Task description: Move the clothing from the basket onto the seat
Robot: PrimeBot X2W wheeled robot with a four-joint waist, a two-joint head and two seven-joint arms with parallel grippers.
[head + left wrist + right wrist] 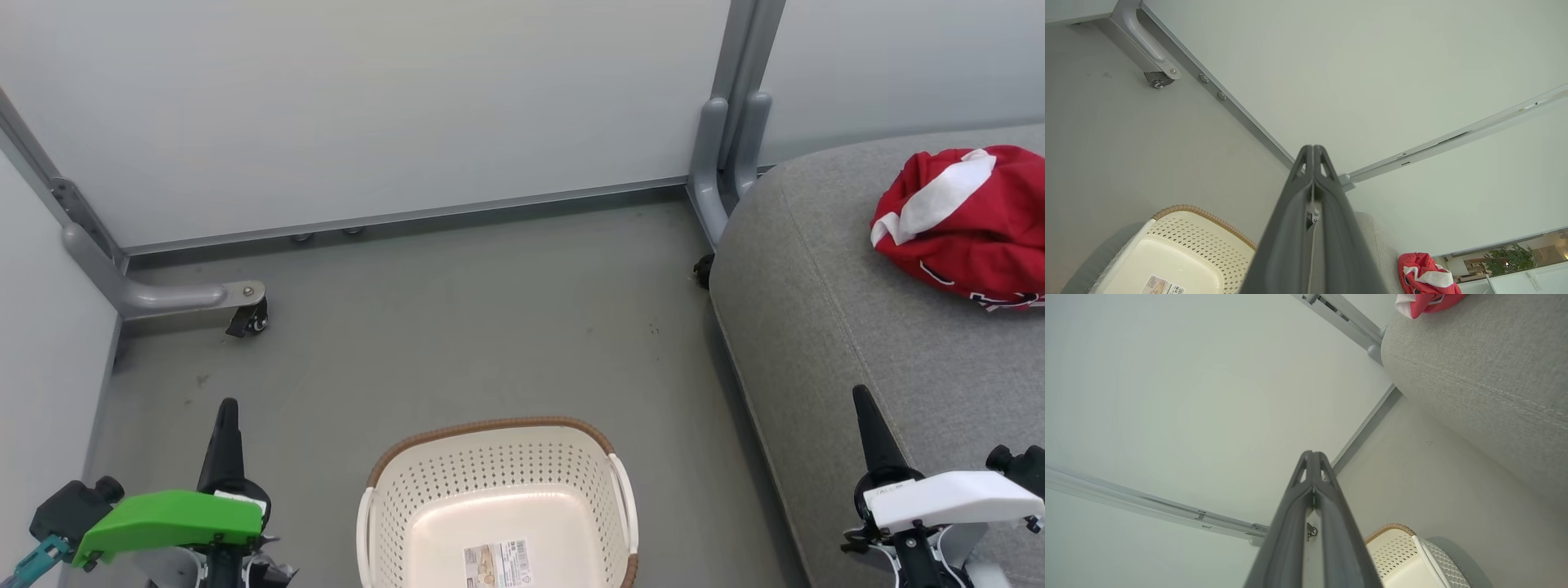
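Light was bright, soft and even, probably from overhead. A pale sheen lay inside the basket (424, 490) at 6 o'clock in the head view; a faint shadow edged the floor (457, 327) beside the seat (816, 327). Both wrist views bowed straight lines near their edges.

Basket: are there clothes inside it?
No, the basket has a bare pale bottom but for a paper label, and the red clothing lies on the seat.

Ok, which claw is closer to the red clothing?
The right claw, with the white cover, on the seat side; the green-covered left claw sits beyond the basket, over the floor.
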